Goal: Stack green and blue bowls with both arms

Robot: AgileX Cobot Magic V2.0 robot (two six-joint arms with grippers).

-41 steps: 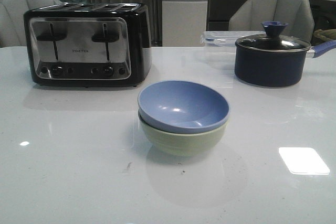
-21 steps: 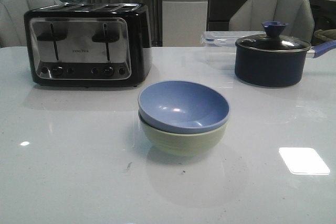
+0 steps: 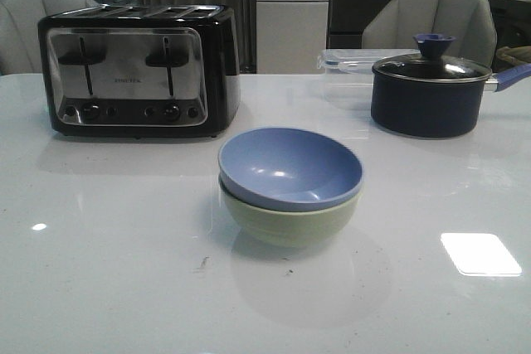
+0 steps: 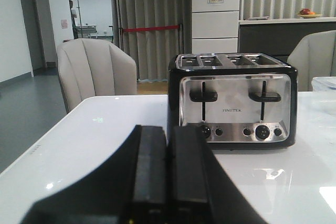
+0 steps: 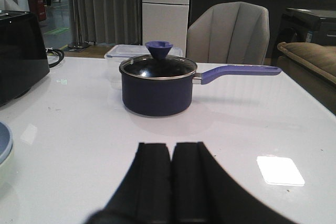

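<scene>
Nearest to us in the front view, at the centre of the frame, we see the blue bowl (image 3: 289, 167) nested inside the green bowl (image 3: 286, 220), the pair resting on the white table (image 3: 116, 271) with only the green one touching the surface. A bright square glare sits on the table toward the lower right of the frame. Neither arm shows in the front view. In the left wrist view we see the left gripper (image 4: 168, 174) at the bottom of the frame with its two dark fingers pressed together, nothing between them. In the right wrist view the right gripper (image 5: 171, 182) has its fingers closed against each other as well, holding nothing, and the bowls' rims peek in at the lower left edge. Farther back, the black and steel toaster (image 3: 137, 69) stands at the upper left of the front view, and the navy pot (image 3: 427, 93) with its glass lid at the upper right, a clear container (image 3: 353, 59) just behind it.
</scene>
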